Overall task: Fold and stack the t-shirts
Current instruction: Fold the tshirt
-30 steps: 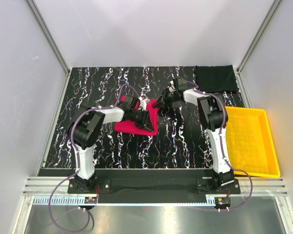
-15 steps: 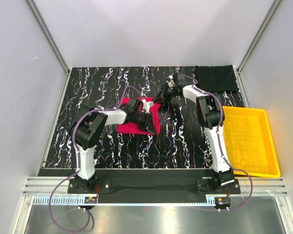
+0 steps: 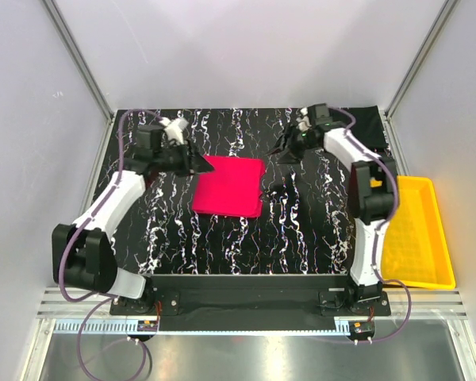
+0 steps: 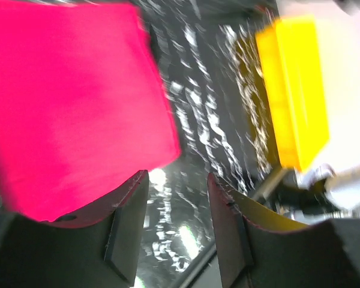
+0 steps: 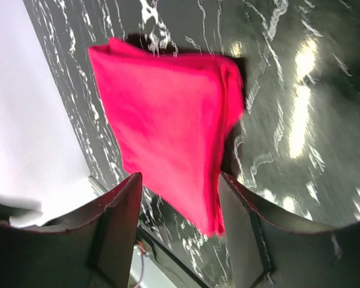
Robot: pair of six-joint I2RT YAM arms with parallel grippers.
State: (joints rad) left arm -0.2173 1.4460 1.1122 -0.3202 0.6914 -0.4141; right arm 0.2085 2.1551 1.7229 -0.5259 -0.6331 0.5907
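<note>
- The left gripper (image 4: 177, 201) is seen with its jaws parted; nothing is held between them, and only the tabletop (image 4: 186, 240) shows in the gap.
- In the top view the left gripper (image 3: 197, 164) is found just beside the far left corner of the red t-shirt (image 3: 228, 185). Whether cloth is touched cannot be told.
- The right gripper (image 5: 179, 198) is likewise spread open and empty, with the red t-shirt (image 5: 168, 120) showing beyond its fingers (image 5: 117, 231).
- From above, the right gripper (image 3: 285, 149) is placed off the far right corner of the red t-shirt, apart from it.
- The red t-shirt is laid flat in a folded, roughly square shape near the middle of the table (image 3: 222, 238), between the two grippers.
- The black t-shirt (image 3: 369, 131) is laid in the far right corner, partly covered by the right arm.
- A yellow tray (image 3: 420, 238) is set at the right edge of the table, well apart from the red t-shirt.
</note>
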